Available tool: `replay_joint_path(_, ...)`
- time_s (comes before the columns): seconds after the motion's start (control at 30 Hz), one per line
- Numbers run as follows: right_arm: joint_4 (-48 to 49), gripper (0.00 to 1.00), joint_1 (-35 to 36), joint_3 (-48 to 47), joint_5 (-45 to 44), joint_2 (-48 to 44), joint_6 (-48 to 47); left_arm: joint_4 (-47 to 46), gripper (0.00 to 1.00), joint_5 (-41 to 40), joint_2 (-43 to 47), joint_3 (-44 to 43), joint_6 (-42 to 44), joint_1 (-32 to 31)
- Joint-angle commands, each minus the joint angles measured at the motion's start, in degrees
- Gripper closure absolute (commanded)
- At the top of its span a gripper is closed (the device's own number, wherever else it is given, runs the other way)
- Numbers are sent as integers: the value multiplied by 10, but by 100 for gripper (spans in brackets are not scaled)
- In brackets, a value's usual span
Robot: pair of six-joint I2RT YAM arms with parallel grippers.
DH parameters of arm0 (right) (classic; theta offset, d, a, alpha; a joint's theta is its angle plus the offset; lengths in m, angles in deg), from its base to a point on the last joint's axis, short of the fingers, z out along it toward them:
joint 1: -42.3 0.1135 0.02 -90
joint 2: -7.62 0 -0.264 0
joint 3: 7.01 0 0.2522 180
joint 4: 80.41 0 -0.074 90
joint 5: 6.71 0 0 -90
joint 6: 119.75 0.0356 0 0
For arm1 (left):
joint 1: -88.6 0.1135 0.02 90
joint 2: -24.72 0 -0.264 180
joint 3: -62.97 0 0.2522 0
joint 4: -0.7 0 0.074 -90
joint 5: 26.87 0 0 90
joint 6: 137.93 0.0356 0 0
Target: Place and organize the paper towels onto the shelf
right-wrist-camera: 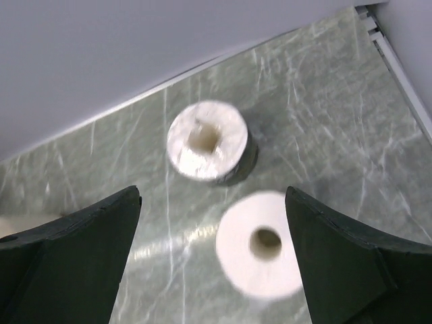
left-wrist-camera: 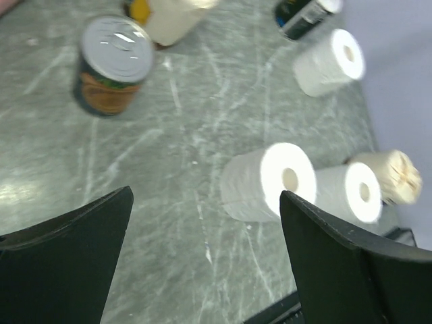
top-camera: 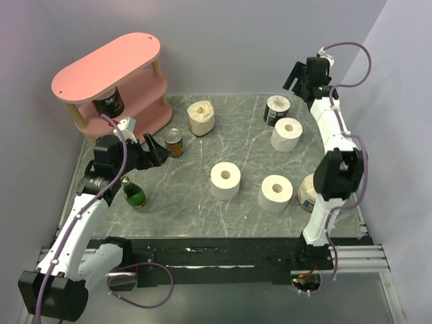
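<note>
Three white paper towel rolls stand on end on the grey table: one in the middle, one to its right, one at the back right. The pink shelf stands at the back left and holds no roll. My left gripper is open and empty, raised over the table in front of the shelf; its view shows the middle roll ahead, apart from the fingers. My right gripper is open and empty, raised above the back-right roll, as its view shows.
A dark can sits on the shelf's middle tier. A tin can stands just right of my left gripper, a green bottle stands near its arm. A cream roll-shaped pack, a dark-sided white-topped can and another cream pack also stand on the table.
</note>
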Motion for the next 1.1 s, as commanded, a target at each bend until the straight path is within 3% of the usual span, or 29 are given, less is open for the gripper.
replay_joint_path(0.0, -54, 7, -35, -138, 25, 115, 42, -35, 4, 69, 15, 1, 15, -5)
replay_joint_path(0.17, -32, 14, -53, -191, 65, 194, 60, -39, 4, 78, 29, 2, 20, -4)
replay_joint_path(0.6, 13, 15, -63, -199, 151, 277, 77, -50, 4, 137, 8, 0, 14, 23)
replay_joint_path(0.97, -23, 18, -62, -280, 164, 345, 85, -66, 4, 172, -13, 5, 4, 59)
replay_joint_path(1.07, -19, 22, -59, -266, 154, 339, 84, -65, 4, 172, -14, 5, 4, 63)
